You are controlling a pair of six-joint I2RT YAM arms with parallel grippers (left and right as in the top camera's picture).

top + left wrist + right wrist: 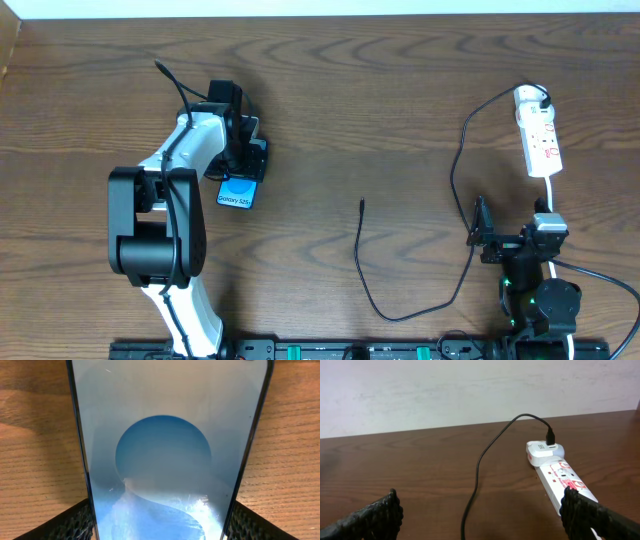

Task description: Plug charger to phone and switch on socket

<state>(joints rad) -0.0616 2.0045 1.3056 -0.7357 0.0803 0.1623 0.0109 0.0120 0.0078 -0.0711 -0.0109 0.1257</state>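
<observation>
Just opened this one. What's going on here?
The left claw sits over the phone with a finger on either side of it; whether it grips the phone is unclear. The right claw is open and empty, facing the socket. The charger is plugged in at the socket's far end, but its connector tip lies loose on the table, apart from the phone. The phone is not yet plugged in.
</observation>
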